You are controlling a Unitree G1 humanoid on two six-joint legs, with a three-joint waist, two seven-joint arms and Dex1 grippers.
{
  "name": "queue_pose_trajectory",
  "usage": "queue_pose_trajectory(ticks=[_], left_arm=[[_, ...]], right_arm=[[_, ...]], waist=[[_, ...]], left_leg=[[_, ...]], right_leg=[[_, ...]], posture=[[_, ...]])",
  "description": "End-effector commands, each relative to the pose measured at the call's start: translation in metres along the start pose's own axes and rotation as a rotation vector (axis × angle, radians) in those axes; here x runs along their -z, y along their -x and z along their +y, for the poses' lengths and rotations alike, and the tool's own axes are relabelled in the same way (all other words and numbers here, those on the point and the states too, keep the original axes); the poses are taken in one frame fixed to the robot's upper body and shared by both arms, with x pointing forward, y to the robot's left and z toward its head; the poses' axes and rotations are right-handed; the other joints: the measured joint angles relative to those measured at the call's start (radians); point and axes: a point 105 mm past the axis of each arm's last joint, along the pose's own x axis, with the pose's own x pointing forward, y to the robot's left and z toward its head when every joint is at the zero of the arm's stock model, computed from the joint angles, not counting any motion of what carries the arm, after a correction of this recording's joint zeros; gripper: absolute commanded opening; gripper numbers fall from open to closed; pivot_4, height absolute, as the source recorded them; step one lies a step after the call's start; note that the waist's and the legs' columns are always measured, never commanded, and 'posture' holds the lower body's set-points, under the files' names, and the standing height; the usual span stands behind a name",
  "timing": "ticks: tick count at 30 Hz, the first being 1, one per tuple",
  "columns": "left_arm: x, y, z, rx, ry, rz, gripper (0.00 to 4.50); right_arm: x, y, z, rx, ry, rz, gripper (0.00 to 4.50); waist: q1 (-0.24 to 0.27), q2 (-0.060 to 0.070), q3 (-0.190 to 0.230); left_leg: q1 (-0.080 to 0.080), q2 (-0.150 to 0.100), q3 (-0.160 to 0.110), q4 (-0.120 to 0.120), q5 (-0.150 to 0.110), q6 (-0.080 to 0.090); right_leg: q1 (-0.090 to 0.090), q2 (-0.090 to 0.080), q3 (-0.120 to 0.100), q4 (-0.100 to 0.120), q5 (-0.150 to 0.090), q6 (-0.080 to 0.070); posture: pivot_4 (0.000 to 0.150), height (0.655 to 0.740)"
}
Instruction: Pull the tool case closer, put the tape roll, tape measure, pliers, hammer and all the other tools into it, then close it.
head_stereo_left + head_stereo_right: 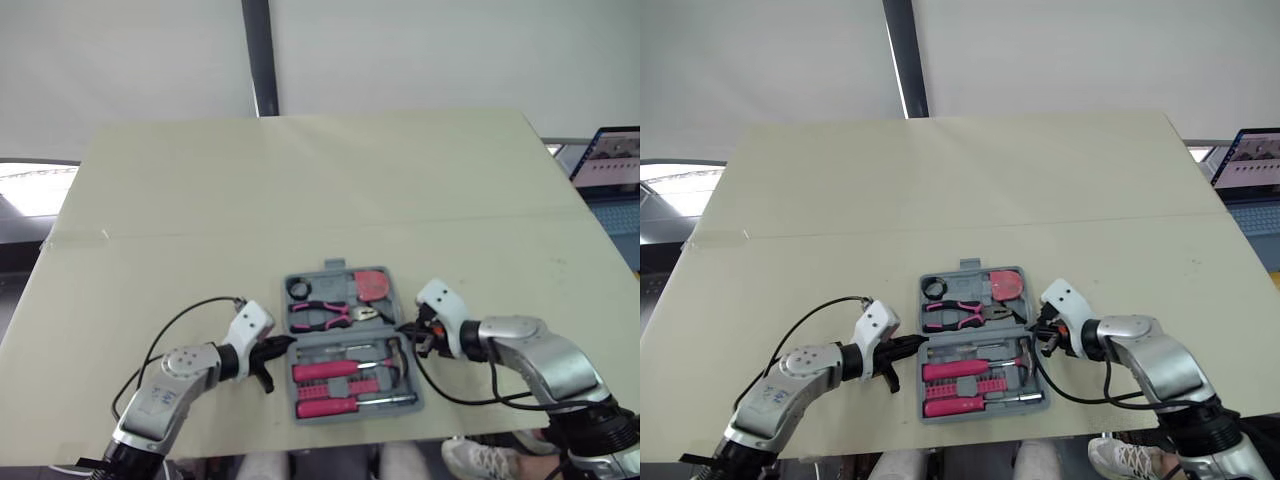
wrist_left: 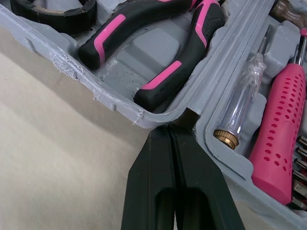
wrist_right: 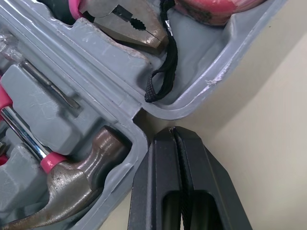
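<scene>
Both left fingers (image 2: 153, 163) are pressing flat together with no gap, and so are the right fingers (image 3: 211, 182); neither pair is holding anything. We are seeing the beige table (image 1: 300, 180) spreading wide, with a laptop (image 1: 612, 160) glowing past its right edge and a dark post (image 1: 262, 55) rising behind it. The grey tool case (image 2: 225, 81) is lying unfolded flat near the table's front edge, between the two arms. Both forearms are reaching low and inward, so the grippers are pointing at each other across the case's middle fold. The left gripper (image 2: 175, 125) is touching the rim at the fold's left notch. The right gripper (image 3: 175, 132) is sitting just beside the right notch; we cannot tell whether it is touching. Inside the near half, the hammer (image 3: 72, 182) and a pink-handled screwdriver (image 1: 330, 368) are resting, with a clear-handled screwdriver (image 2: 242, 100) by the fold. In the far half, the pliers (image 1: 320, 315) are lying across the middle, the tape measure (image 1: 372, 285) at the right, the tape roll (image 1: 299, 289) at the left. A black strap loop (image 3: 163, 72) is curling beside the plier nose.
</scene>
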Motion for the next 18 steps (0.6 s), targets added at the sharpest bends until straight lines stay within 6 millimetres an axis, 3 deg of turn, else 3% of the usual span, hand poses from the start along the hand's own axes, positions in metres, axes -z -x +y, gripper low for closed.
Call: queue_pose_trajectory(ticks=[1,18], left_arm=[[0.002,-0.005,-0.009,0.03,-0.006,0.005,0.08],[0.01,-0.003,-0.033,0.077,0.011,0.019,0.08]], right_arm=[[-0.007,0.002,0.009,-0.036,0.029,-0.017,0.08],[0.003,0.007,0.033,-0.124,0.033,0.024,0.08]], waist=[[0.0,0.0,0.0],[-0.001,0.0,0.0]], left_leg=[[0.0,0.0,0.0,0.0,0.0,0.0],[0.0,0.0,0.0,0.0,0.0,0.0]], right_leg=[[0.0,0.0,0.0,0.0,0.0,0.0],[0.0,0.0,0.0,0.0,0.0,0.0]], posture=[[0.15,0.736],[0.15,0.736]])
